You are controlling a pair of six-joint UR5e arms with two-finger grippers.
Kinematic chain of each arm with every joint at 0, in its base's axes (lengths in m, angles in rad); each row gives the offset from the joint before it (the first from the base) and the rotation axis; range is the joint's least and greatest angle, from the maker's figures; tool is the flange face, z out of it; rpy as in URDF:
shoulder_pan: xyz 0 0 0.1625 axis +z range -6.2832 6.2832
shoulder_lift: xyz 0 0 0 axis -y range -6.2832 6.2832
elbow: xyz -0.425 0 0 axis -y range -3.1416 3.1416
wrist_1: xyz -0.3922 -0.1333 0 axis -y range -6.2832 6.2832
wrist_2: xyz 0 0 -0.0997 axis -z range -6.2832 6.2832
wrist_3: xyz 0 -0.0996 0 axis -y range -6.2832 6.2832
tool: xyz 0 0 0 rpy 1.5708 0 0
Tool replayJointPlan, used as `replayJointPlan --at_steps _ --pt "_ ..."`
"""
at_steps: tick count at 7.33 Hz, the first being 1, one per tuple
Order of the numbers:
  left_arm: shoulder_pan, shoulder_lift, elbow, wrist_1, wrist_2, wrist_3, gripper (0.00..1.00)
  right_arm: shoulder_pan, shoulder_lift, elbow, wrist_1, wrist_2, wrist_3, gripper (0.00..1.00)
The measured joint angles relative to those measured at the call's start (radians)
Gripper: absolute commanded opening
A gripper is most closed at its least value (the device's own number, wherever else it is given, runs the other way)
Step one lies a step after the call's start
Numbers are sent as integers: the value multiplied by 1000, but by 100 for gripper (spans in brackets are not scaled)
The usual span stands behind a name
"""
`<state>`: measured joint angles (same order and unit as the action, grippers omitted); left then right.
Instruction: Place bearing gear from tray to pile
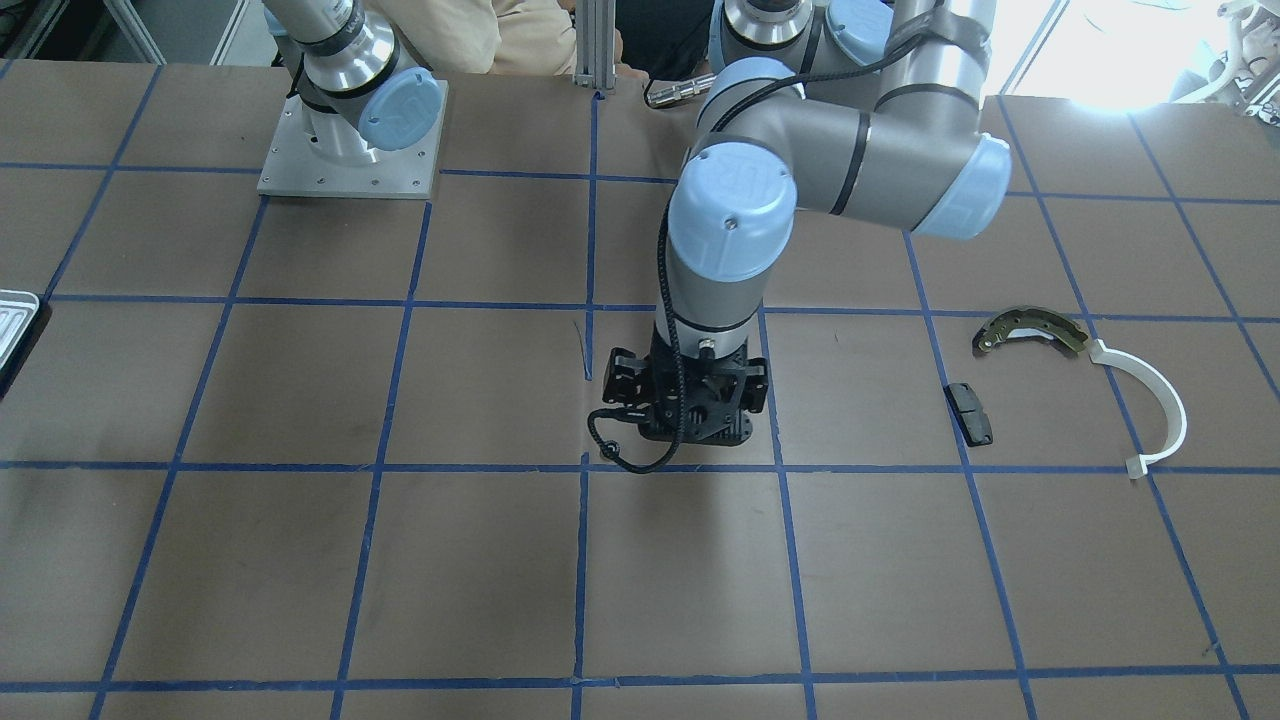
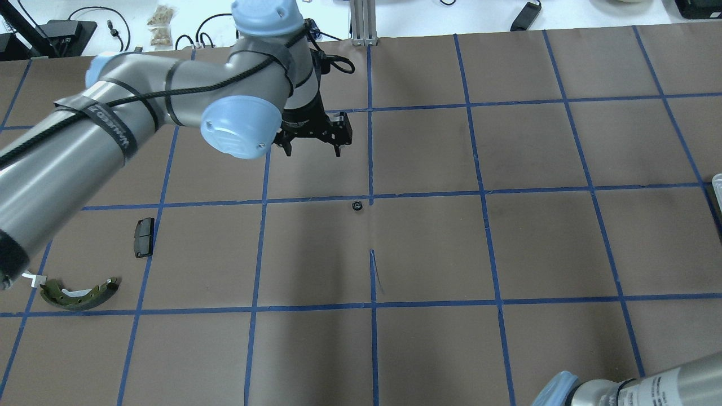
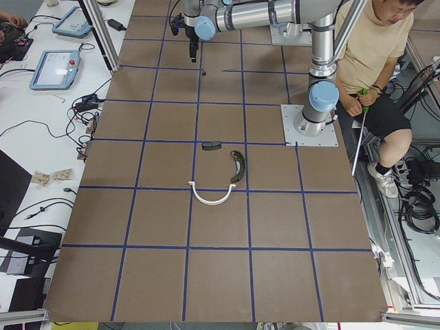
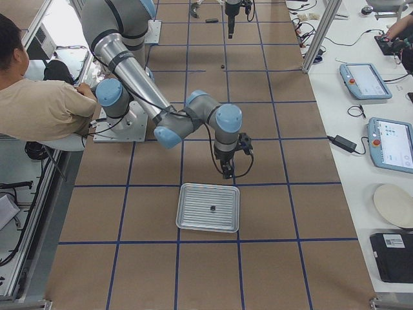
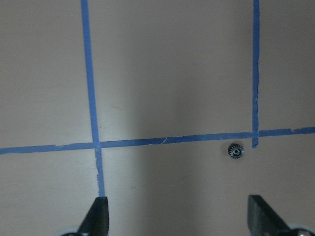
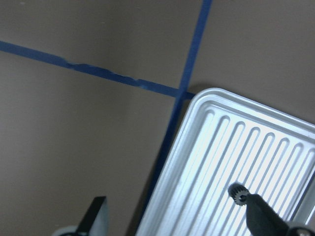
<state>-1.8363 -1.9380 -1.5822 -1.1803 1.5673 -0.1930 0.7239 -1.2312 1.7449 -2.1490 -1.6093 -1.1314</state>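
Note:
A small dark bearing gear [image 2: 356, 205] lies on the brown table by a blue tape crossing; it also shows in the left wrist view [image 5: 236, 151]. My left gripper [image 2: 313, 144] is open and empty, above and beside it [image 5: 179, 214]. A second gear [image 6: 240, 194] lies in the ribbed pale tray [image 6: 216, 142]. My right gripper [image 6: 177, 219] is open and empty over the tray's corner [image 4: 187, 223]. The pile has an olive brake shoe [image 1: 1030, 332], a white arc [image 1: 1160, 400] and a black pad [image 1: 970, 412].
The tray's corner shows at the front picture's left edge. The right arm's base plate [image 1: 350, 150] stands on the table. A person [image 3: 375, 62] sits behind the robot. Side tables hold tablets and cables [image 4: 364, 81].

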Motion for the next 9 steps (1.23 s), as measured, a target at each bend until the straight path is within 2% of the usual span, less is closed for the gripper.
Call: replayJointPlan --at_steps 2,3,4,5,6,7,9 --pt "-49 -80 -49 118 0 -53 100 -85 130 -17 -120 34 -141 98" --pt "-65 -114 -72 192 -1 -85 100 -116 170 -29 -139 47 -185 88" --pt "-82 -143 -86 232 -1 -106 100 -135 194 -36 -145 55 -207 72" --pt "-100 -163 -97 249 1 -120 100 -143 205 -39 -148 58 -219 40" --pt "-111 -178 -104 257 2 -127 97 -146 209 -40 -148 58 -233 13" --pt "-116 -188 -106 260 4 -133 70 -146 210 -41 -149 58 -249 0" --pt "-118 -193 -109 265 6 -133 47 -147 210 -41 -149 57 -259 0"
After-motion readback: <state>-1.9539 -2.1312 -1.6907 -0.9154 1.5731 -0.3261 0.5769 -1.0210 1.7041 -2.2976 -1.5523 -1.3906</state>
